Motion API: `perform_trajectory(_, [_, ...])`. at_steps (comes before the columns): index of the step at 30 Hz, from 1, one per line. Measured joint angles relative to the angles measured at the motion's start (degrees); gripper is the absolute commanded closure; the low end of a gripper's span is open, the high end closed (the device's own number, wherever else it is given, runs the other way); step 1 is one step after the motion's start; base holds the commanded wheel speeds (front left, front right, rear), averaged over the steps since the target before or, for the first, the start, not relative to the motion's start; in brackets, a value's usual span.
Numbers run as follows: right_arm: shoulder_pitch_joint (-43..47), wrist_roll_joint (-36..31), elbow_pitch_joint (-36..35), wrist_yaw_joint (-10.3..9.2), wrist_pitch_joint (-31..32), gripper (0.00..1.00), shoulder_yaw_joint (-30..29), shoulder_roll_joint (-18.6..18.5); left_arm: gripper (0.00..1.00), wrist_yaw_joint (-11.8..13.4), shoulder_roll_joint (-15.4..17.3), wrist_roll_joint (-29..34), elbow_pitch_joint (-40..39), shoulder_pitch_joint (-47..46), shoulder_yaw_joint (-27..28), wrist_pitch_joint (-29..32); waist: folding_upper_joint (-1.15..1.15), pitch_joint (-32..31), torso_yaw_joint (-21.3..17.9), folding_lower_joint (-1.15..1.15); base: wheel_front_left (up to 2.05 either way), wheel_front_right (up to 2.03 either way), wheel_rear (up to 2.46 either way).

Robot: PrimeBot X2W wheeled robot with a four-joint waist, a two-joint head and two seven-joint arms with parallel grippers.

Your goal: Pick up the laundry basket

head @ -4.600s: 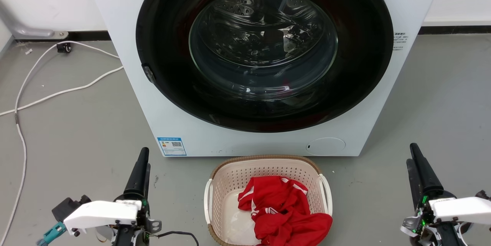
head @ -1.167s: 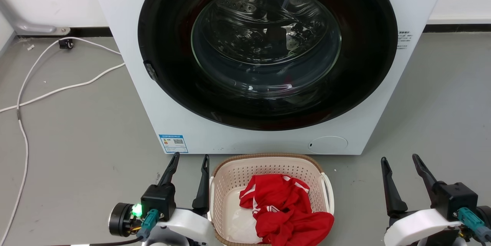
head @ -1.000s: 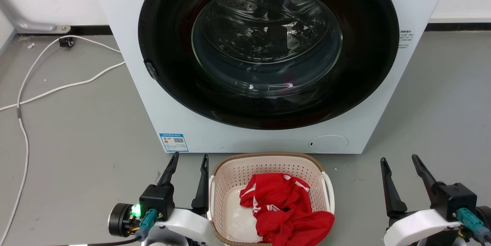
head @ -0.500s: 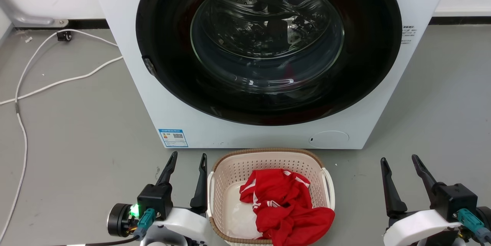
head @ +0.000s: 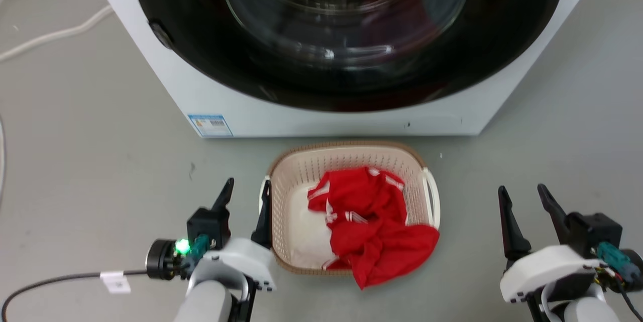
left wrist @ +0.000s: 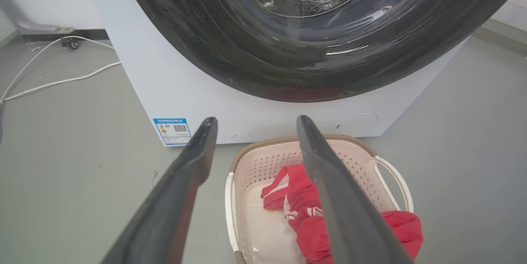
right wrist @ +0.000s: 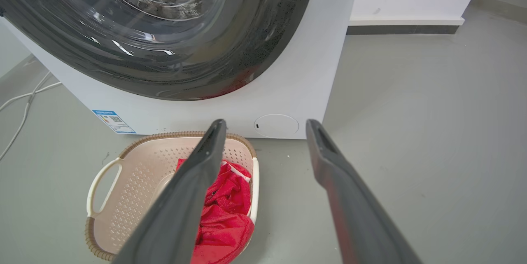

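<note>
Starting nearest, at the left: the left gripper [head: 248,181], low over the grey floor [head: 100,176]. Points away toward the washer, fingers spread apart, clasping nothing. Right-hand finger of the pair close against the left side of the laundry basket [head: 341,164], by its white left handle [left wrist: 227,206]; possibly touching, though too tight to call from the head view. Seen from the left wrist, in the gap between the two fingers: that same handle.

At the near right: the right gripper [head: 521,188], likewise released, fingers parted and empty. Sits well apart from the basket's white right handle [head: 433,196], with bare floor between.

Between the two grippers and a little farther off: the basket itself. Stands upright on the floor, beige, with perforated walls and a brown woven-look rim. Holds a crumpled red garment [head: 374,221] with white stripes, heaped toward the right and hanging over the near right rim. Beside the garment, on the left of the basket's bottom: a white item [head: 306,231].

Just beyond the far rim: a white front-loading washer [head: 321,123], near the basket but apart from it. Carries a dark round door [head: 346,5] with a glass centre, and a blue label [head: 211,124] at the lower left of its front panel.

Farthest, at the left on the floor: a white cable [head: 50,35].
</note>
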Motion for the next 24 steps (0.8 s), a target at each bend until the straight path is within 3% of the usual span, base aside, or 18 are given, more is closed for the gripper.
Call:
perform_trajectory(15, [-15.79,2.55,18.95,0.01,-2.48,0.00,3.38,0.01,0.00,-1.72,0.33,-4.57,23.18,-17.83,1.46,0.44,0.00,17.78,-2.42,0.01,0.00,0.00,0.00])
perform_trajectory(24, [-27.64,5.19,31.52,0.00,-4.94,0.00,7.81,0.00,0.00,-2.64,2.77,-7.03,34.00,-28.27,3.70,1.56,0.00,26.89,-4.45,0.01,0.00,0.00,0.00])
